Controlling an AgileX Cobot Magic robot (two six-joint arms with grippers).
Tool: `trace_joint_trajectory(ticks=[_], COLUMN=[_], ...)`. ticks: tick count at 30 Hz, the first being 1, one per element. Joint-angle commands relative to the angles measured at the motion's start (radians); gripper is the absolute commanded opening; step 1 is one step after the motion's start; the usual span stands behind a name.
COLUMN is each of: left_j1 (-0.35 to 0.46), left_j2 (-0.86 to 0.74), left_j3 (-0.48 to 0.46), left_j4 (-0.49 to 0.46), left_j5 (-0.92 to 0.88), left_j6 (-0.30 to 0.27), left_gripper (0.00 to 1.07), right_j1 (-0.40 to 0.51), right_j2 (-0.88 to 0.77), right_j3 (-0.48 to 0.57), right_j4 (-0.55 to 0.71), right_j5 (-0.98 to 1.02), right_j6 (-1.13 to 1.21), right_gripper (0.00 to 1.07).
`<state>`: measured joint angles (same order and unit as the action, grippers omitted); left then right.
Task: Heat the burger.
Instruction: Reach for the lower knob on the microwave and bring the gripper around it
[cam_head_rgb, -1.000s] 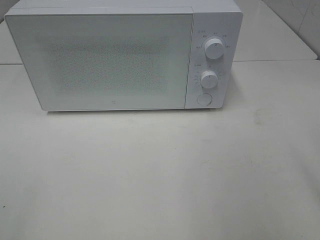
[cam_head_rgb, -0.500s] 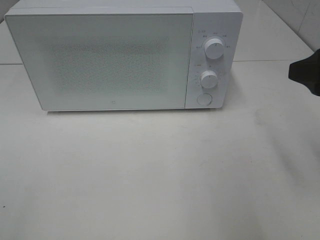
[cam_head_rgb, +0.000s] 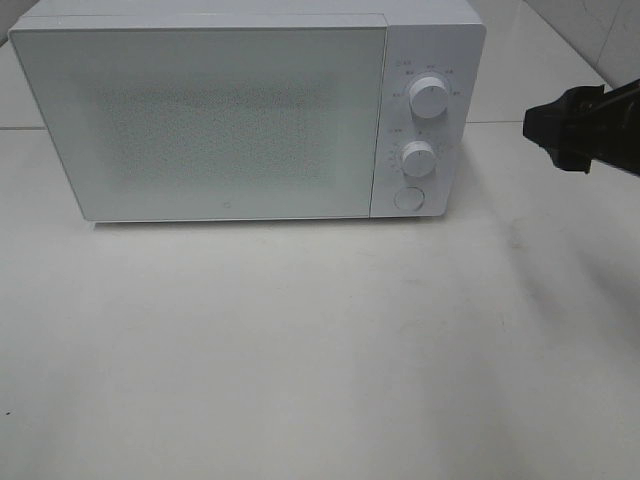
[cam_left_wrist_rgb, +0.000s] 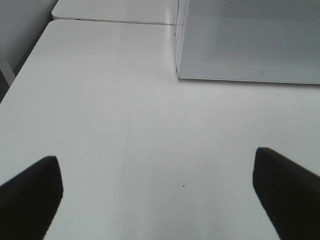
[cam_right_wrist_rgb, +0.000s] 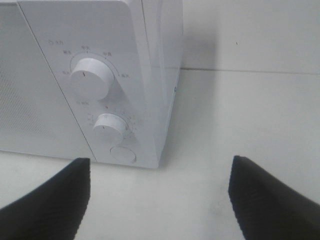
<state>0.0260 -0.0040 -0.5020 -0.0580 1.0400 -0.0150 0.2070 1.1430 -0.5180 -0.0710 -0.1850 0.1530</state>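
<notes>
The right hand had come into the exterior high view from the right edge. A second earlier it was absent there, and half a second earlier only a dark corner of it showed. It now hung above the bench, off to the side of the microwave oven and level with its control panel, touching nothing. Its fingers stood wide apart and empty. The left hand showed only in its wrist view, also spread wide with nothing between its fingers, over bare bench near the oven's other front corner.

The burger was in no view. The door was shut, and whether the burger sat behind it could not be told. The approach read as a reach for the controls or the door release, so the task looked to be at an early or a setting stage.

The oven was a smooth white box with rounded edges. Its door was a flat frosted panel with a fine dotted mesh. The upper knob and lower knob were round and ringed with small marks, above a round button. The bench was pale, matte and faintly scuffed.
</notes>
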Motion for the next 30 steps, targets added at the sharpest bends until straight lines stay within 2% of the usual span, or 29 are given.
trace_joint_trajectory(ticks=[1,3,5,11,16,17,19,29,30], left_j1=[0.001,0.001,0.001,0.001,0.001,0.001,0.001,0.001,0.001], left_j2=[-0.026,-0.026,-0.026,-0.026,-0.026,-0.026,-0.026,-0.026,-0.026], left_j3=[0.003,0.003,0.003,0.003,0.003,0.003,0.003,0.003,0.003], left_j4=[-0.003,-0.003,-0.003,-0.003,-0.003,-0.003,-0.003,-0.003,-0.003], left_j5=[-0.004,-0.004,-0.004,-0.004,-0.004,-0.004,-0.004,-0.004,-0.004], left_j6=[-0.005,-0.005,-0.005,-0.005,-0.005,-0.005,-0.005,-0.005,-0.005], left_gripper=[0.98,0.98,0.98,0.98,0.98,0.98,0.98,0.98,0.98], right_j1=[-0.005,-0.005,-0.005,0.028,0.174,0.174,0.257,0.415,0.450], right_j2=[0.048,0.058,0.106,0.154,0.227,0.227,0.283,0.419,0.446], right_j3=[0.069,0.084,0.141,0.175,0.198,0.198,0.198,0.187,0.170], right_j4=[0.007,0.014,0.103,0.210,0.377,0.377,0.491,0.676,0.723], right_j5=[-0.235,-0.289,-0.436,-0.525,-0.670,-0.670,-0.766,-0.955,-0.970], right_j6=[-0.006,-0.012,-0.057,-0.128,-0.290,-0.290,-0.345,-0.372,-0.386], right_gripper=[0.74,0.74,0.74,0.74,0.74,0.74,0.74,0.74,0.74])
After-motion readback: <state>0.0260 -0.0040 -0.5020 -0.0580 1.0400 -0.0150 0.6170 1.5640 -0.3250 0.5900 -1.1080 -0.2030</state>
